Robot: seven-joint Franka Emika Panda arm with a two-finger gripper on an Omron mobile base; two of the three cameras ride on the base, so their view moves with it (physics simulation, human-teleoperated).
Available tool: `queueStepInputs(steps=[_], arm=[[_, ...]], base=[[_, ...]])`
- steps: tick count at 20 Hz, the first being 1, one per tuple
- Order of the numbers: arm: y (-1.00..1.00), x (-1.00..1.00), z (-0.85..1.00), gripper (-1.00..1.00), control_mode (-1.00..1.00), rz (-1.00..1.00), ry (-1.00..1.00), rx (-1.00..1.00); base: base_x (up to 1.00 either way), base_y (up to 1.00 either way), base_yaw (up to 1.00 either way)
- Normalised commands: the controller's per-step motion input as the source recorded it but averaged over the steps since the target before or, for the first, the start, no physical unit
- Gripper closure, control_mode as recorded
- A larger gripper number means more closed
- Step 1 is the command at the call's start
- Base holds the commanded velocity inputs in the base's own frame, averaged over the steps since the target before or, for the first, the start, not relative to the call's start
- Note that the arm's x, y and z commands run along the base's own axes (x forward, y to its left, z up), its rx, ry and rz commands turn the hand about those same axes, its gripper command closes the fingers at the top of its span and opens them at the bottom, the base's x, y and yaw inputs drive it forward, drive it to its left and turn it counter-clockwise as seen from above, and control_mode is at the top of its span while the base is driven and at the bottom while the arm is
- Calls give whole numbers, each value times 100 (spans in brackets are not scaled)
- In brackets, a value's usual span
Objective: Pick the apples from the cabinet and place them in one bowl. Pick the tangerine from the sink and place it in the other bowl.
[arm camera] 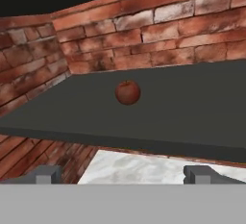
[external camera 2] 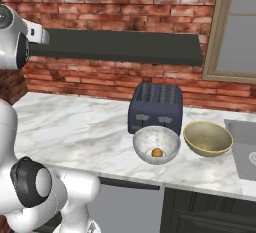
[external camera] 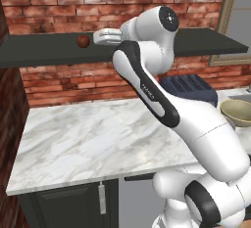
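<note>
Risk: the dark red apple [arm camera: 128, 92] was seen resting loose on the dark shelf board [arm camera: 192, 107], and, being round, it was judged likely to be rolled toward the brick wall [arm camera: 158, 31] or off the open edge if 1 finger was brought against it first.
Cause: an approach made off-centre, or made too low so that the shelf's front edge was struck.
Gripper: the gripper [external camera: 98, 37] was held level with the shelf, its 2 fingertips [arm camera: 45, 174] spread wide apart; nothing was held and nothing was touched.
Apple position: just beside the gripper in the left base view, apart from it, roughly centred between the fingertips in the hand view.
Bowls: the pale grey-white bowl [external camera 2: 145, 144], standing in front of the toaster [external camera 2: 155, 104], already contained 1 small yellow-orange fruit [external camera 2: 157, 152]; the tan-olive bowl [external camera 2: 220, 139] beside it was seen without fruit.
Sink: only a corner of the basin [external camera 2: 244, 149] was shown; no tangerine could be made out.
</note>
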Motion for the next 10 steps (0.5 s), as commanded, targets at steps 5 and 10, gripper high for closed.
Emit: queueStepInputs(steps=[5, 10], arm=[[10, 11, 26, -100, -100, 0, 12, 0], [7, 24, 1, -100, -100, 0, 3, 0]], base=[[0, 0, 0], [0, 0, 0]])
